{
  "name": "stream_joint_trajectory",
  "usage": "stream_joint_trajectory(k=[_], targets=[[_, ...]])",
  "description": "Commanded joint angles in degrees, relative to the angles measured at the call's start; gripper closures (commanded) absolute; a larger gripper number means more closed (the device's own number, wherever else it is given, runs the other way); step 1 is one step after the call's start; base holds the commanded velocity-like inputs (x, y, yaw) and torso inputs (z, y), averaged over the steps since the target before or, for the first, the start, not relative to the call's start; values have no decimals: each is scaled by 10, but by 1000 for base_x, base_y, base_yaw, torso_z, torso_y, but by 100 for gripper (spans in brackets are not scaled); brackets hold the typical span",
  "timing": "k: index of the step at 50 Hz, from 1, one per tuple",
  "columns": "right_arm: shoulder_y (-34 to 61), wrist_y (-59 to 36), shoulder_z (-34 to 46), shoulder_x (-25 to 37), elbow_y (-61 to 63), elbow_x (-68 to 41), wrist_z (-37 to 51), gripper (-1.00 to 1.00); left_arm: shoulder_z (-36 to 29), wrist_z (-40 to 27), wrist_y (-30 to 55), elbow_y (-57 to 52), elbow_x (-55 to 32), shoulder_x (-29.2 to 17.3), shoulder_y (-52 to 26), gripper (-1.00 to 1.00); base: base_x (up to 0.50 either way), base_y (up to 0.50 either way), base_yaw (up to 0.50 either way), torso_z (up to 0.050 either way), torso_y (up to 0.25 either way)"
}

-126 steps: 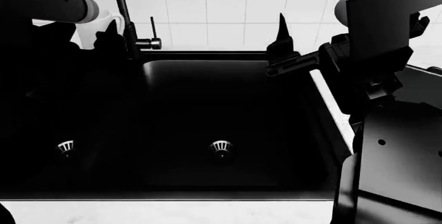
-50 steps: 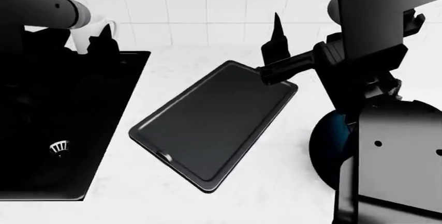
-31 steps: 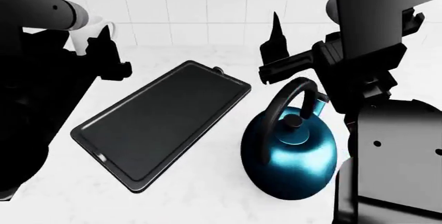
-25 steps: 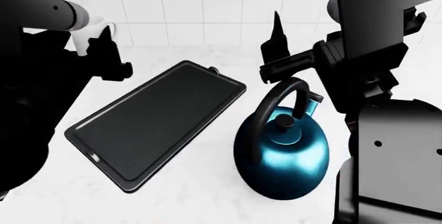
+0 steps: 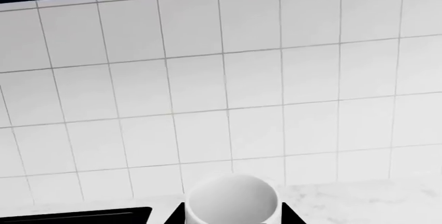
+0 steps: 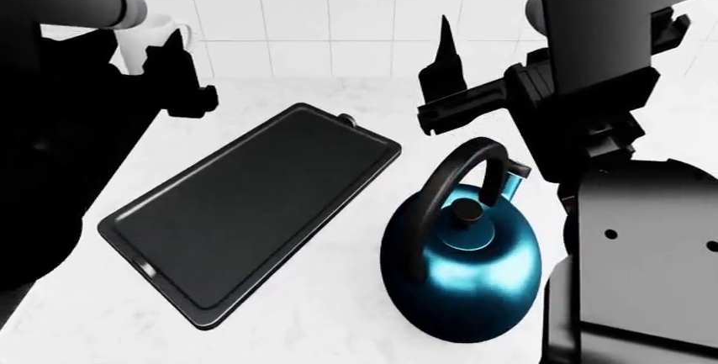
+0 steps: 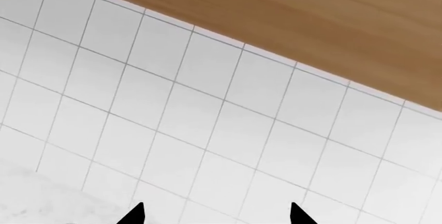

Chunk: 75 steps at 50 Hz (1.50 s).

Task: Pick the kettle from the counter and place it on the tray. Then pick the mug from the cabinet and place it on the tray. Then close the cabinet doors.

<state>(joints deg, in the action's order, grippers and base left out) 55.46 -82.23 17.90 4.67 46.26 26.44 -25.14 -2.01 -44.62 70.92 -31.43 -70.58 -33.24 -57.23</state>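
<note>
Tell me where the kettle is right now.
In the head view, the kettle stands on the counter right of the tray, below the right gripper.

1. Kettle (image 6: 466,276): glossy metallic teal body; black handle.
2. Tray (image 6: 241,213): matt black, smooth.
3. Counter (image 6: 336,313): white marble-look, faint grey veining.
4. Wall tiles (image 5: 228,79): smooth white.
5. Cabinet (image 7: 311,32): wood-grain underside.

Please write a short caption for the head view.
Glossy teal-blue kettle stands on white marble counter beside empty matte-black tray.
</note>
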Motion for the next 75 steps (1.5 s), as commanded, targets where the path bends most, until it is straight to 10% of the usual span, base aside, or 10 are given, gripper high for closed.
stream_joint_trajectory(k=[1,40,75], targets=[[8,-19,10,6,12,4,1,-100,-77,40,-28,92,75,38,-86,100,0,0,0,0,0],[27,-66,67,-8,25,279,-201,-100,-293,283,-432,577,360,238,-78,100,0,0,0,0,0],[5,-40,43,-18,27,288,-210,-100,-345,327,-560,802,414,300,-50,100,0,0,0,0,0]])
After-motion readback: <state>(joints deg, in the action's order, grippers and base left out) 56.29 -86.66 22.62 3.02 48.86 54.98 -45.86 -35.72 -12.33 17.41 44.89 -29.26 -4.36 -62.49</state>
